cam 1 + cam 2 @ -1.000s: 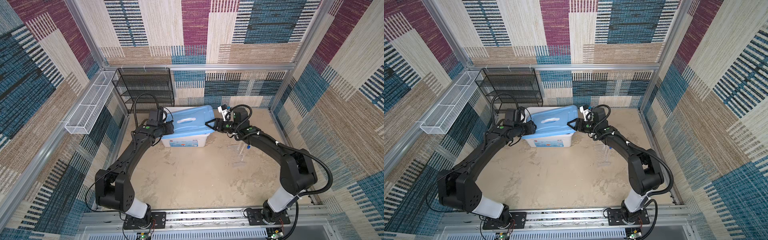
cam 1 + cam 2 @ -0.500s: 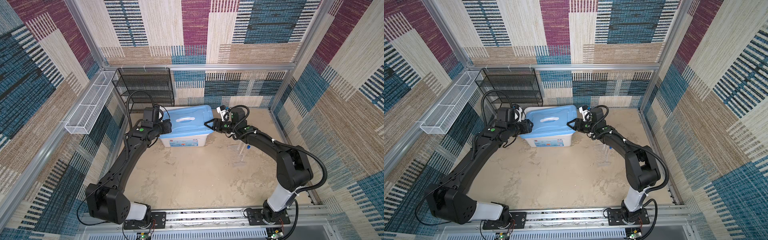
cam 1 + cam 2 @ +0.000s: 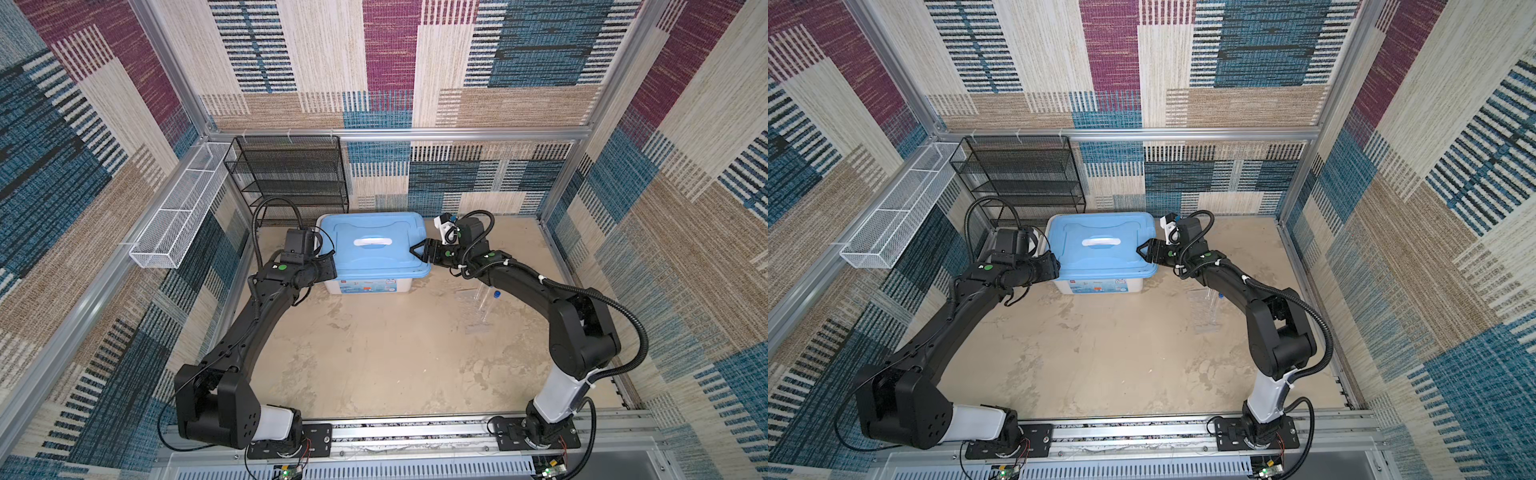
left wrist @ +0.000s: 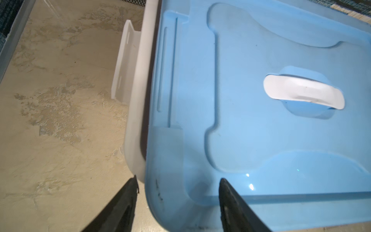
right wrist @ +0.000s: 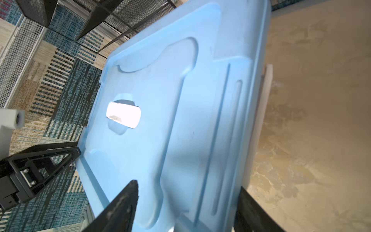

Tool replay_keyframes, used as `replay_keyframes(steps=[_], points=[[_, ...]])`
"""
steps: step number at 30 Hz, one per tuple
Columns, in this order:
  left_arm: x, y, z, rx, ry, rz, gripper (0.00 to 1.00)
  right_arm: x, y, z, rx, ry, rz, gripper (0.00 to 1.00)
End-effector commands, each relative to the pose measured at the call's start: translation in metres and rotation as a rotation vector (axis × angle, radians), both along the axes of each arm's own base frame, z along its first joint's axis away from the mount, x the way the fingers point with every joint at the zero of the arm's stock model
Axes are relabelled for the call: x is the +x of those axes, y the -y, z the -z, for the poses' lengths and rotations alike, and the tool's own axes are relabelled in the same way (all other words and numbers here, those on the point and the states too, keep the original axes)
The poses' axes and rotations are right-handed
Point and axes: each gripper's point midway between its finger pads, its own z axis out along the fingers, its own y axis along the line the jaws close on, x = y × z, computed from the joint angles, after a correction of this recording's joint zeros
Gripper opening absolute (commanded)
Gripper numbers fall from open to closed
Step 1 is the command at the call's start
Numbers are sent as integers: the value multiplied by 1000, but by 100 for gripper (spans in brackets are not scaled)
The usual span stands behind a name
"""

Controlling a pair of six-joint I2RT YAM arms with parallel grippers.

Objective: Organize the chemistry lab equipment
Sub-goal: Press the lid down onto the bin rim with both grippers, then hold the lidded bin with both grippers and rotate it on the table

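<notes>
now that the blue lid (image 3: 372, 243) has settled from its tilt onto the white bin (image 3: 368, 286) and left gripper (image 4: 178, 178) and right gripper (image 5: 187, 184) have let go, jaws spread, the clear blue-capped tubes (image 3: 487, 305) lie outside beside the right arm, likely unpacked.

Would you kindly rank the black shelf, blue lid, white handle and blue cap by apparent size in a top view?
1. black shelf
2. blue lid, close behind
3. white handle
4. blue cap, smallest
</notes>
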Motion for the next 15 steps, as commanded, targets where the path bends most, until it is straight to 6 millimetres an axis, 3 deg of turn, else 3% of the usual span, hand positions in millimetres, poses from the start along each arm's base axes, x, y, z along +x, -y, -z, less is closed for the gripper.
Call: replay_keyframes(steps=[1,7,15], points=[[3,-5,-14,0,56,-34,66,5,9,7,-68,7,50,74],[7,-12,-11,24,41,-48,66,10,4,10,-81,5,55,78],[23,-16,-11,-32,56,-51,67,18,-6,-10,-129,62,92,82]])
